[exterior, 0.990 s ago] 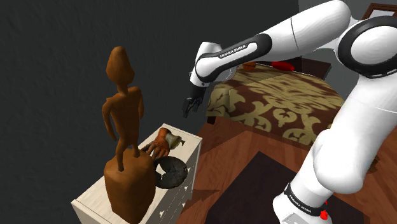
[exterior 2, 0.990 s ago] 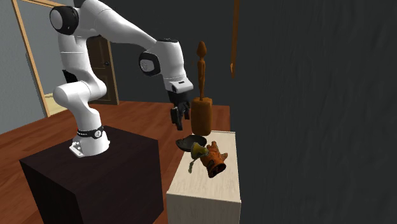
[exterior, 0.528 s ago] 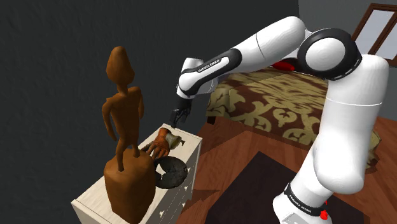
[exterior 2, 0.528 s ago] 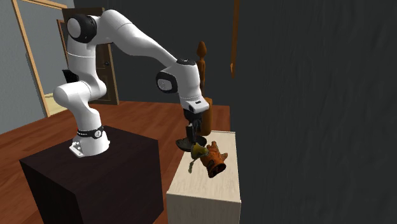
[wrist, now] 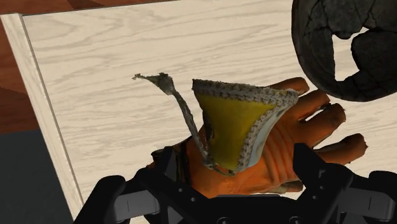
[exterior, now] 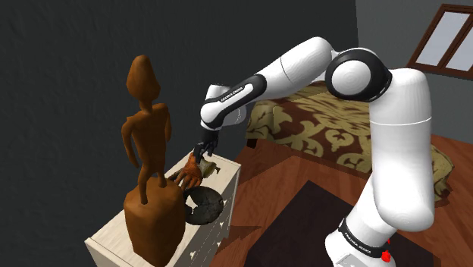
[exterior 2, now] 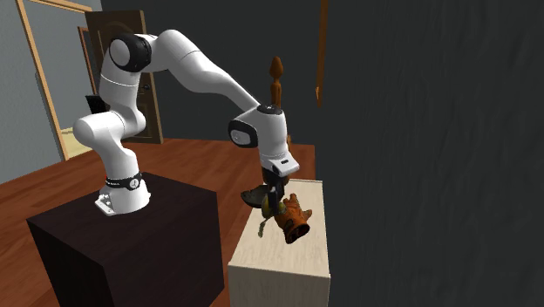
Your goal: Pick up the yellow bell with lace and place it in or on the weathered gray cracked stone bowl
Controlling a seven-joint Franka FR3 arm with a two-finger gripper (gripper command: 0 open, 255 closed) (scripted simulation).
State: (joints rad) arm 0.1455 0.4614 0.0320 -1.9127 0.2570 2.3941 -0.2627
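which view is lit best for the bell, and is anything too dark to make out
Wrist view: even light, the yellow bell and its lace edge crisp on the pale cabinet top; the cracked bowl reads dark. Shoulder view: dim, with a dark wall. Second exterior view: dim too, the bell small below the arm.

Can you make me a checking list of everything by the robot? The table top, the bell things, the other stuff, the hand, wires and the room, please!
Surface: pale wood dresser top.
Job's things: yellow bell with lace trim lies tipped over on the orange glove; the dark cracked stone bowl sits beside them, with a piece missing from its rim.
Clutter: the orange glove; a tall brown figure standing on the dresser.
Grippers: gripper open, one finger on each side of the bell, not clasping it.
Cables: nothing seen.
Surroundings: dark wall, bed with patterned cover, wooden floor, dark stand under the robot.
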